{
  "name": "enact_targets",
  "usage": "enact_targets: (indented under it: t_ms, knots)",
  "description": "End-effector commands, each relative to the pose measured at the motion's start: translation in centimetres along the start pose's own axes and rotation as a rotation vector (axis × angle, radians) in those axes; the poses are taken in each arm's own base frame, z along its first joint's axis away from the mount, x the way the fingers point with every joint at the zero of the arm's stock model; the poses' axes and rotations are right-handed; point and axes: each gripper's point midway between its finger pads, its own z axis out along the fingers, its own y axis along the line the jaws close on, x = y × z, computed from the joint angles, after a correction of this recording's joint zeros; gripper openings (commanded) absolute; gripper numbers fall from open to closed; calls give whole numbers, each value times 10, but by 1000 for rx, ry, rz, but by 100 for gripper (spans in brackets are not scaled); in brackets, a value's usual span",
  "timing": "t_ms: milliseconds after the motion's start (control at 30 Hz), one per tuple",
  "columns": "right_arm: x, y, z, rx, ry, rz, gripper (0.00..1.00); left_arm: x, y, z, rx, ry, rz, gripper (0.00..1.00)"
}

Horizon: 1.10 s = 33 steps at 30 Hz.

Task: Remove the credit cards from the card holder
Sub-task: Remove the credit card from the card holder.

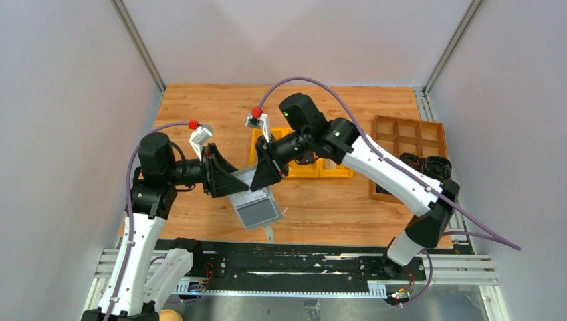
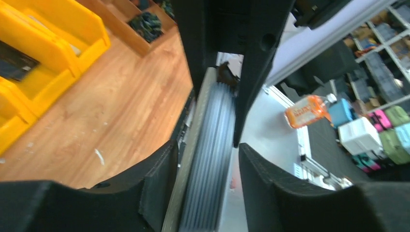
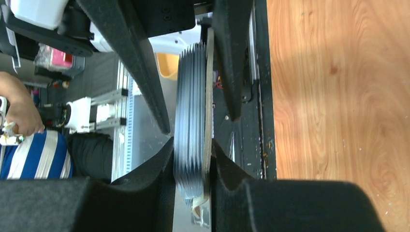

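The card holder (image 1: 257,208) is a small grey case held in the air over the near part of the table, between both grippers. In the right wrist view it (image 3: 193,96) is edge-on, a stack of silvery pleats against a flat grey cover. My right gripper (image 3: 193,145) (image 1: 262,177) is shut tight on it. My left gripper (image 2: 207,147) (image 1: 235,184) straddles the holder (image 2: 210,159) from the other end. One finger touches the cover and there is a gap at the other finger. No separate credit cards can be told from the pleats.
A yellow three-part bin tray (image 1: 314,167) sits just behind the grippers, with a dark object in one bin (image 2: 14,60). A wooden compartment tray (image 1: 408,137) and black cables (image 1: 428,164) are at the right. A black rail (image 1: 301,257) runs along the near edge.
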Motion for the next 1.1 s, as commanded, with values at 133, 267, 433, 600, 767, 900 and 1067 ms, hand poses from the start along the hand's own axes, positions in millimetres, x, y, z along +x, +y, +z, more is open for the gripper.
enact_targets:
  t_ms: [133, 267, 433, 600, 767, 900, 1067]
  knots:
    - [27, 26, 3, -68, 228, -28, 0, 49, -27, -3, 184, 110, 36, 50]
    - [22, 27, 1, -63, 236, -56, 0, 60, -32, 0, 218, 149, 43, 46]
    - [20, 27, 2, -67, 236, -70, 14, 58, -22, 9, 175, 163, 75, 16]
    - [12, 36, -7, -126, 146, -42, 57, 39, 0, 16, 40, 136, 75, 0]
    - [10, 26, -19, -142, -92, 16, 75, 3, 2, 21, -49, -33, 7, 0]
    - [5, 29, -36, -135, -284, -16, 80, -27, -7, 16, -76, -220, 4, 0]
    - [5, 23, -40, -140, -288, 34, 56, -25, -10, 17, -59, -216, -54, 0]
